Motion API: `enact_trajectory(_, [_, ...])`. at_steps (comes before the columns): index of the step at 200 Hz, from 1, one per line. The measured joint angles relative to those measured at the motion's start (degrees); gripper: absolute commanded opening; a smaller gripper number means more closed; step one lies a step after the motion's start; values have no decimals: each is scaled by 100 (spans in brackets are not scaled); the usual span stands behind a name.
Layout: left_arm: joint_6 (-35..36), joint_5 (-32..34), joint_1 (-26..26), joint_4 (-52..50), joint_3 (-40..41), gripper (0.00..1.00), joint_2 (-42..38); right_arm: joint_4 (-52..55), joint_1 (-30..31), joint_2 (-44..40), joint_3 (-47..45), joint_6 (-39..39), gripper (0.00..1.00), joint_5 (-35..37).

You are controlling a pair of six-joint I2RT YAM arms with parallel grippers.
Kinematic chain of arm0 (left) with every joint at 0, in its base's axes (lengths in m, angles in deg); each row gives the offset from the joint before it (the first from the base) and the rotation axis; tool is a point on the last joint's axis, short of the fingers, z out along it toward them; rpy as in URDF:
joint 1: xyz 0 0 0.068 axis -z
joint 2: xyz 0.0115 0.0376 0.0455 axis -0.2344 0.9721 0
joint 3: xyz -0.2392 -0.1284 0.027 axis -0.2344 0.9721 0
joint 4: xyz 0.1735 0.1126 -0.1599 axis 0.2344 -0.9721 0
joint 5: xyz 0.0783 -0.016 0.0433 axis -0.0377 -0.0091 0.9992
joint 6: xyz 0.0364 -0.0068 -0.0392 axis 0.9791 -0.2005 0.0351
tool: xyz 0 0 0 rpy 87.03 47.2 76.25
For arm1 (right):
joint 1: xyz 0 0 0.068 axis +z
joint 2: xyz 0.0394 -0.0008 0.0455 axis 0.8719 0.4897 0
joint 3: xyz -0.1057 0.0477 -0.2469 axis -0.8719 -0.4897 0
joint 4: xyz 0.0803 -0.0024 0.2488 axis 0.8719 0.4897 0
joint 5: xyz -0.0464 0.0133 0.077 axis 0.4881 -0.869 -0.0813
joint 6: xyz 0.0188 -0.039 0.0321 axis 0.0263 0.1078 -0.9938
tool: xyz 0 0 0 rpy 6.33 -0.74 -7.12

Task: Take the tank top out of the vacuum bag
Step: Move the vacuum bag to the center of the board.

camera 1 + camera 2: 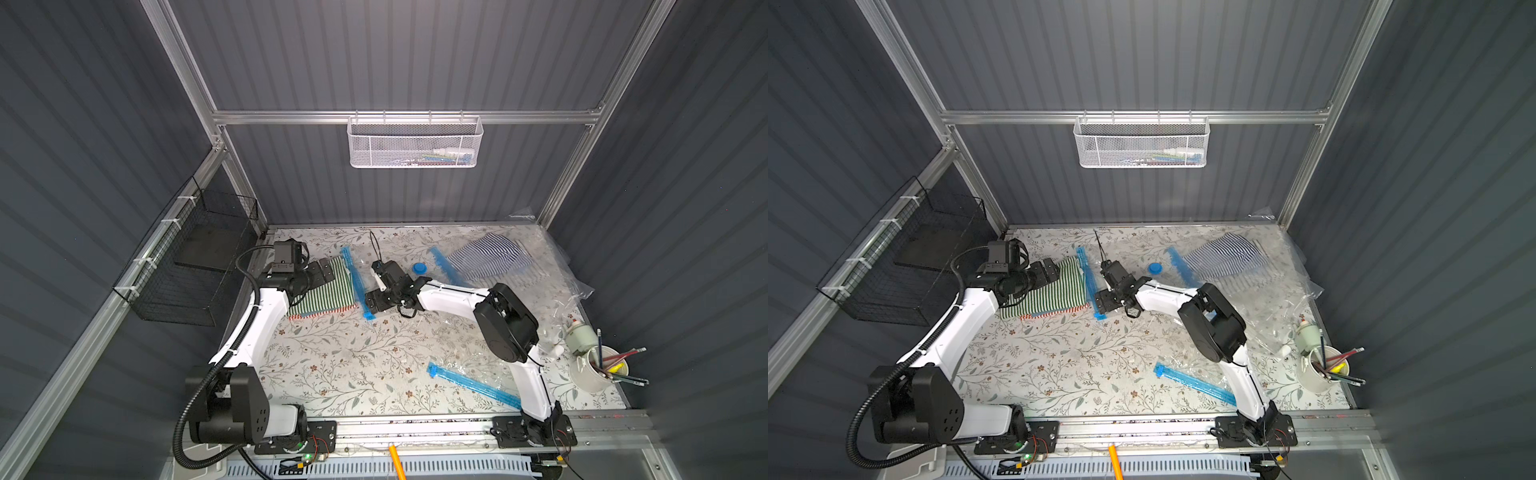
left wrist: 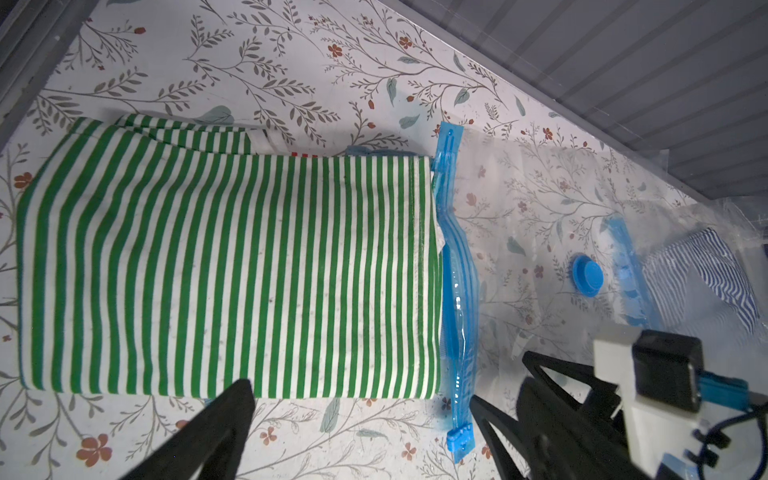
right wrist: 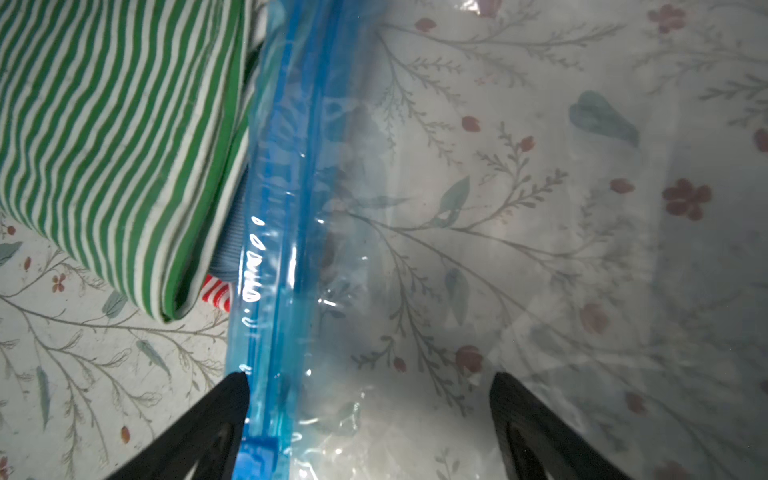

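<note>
The green-and-white striped tank top (image 1: 328, 291) (image 1: 1054, 295) (image 2: 228, 257) (image 3: 104, 124) lies folded on the floral table, on top of a red-striped cloth. One edge of it meets the blue zip strip (image 2: 455, 291) (image 3: 282, 208) of the clear vacuum bag (image 1: 355, 286) (image 1: 1090, 286) (image 3: 498, 228). My left gripper (image 1: 322, 272) (image 2: 361, 392) hangs open over the top's far left end, holding nothing. My right gripper (image 1: 372, 301) (image 1: 1106, 301) (image 3: 369, 378) is open low over the bag, one finger at the zip strip and the other over clear film.
A second clear bag with a blue-striped garment (image 1: 490, 257) lies at the back right, with a blue valve cap (image 1: 419, 269) beside it. A third bag (image 1: 473, 386) lies near the front. A cup of pencils (image 1: 598, 370) stands at the right edge and a black wire basket (image 1: 187, 266) hangs on the left.
</note>
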Motion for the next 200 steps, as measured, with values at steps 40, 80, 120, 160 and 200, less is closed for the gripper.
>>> enact_trajectory(40, [-4,-70,0,7,0,100,2,256,249,262,286,271,96,321])
enact_trajectory(80, [-44,-109,0,35,0,100,20,345,315,291,299,328,89,433])
enact_trajectory(120, [-44,-142,0,46,9,100,76,726,378,557,656,350,53,1259])
enact_trajectory(160, [-44,-186,0,70,13,100,107,894,404,739,944,435,22,1545])
enact_trajectory(200, [-44,-227,0,114,92,100,157,953,280,739,1016,420,0,1344])
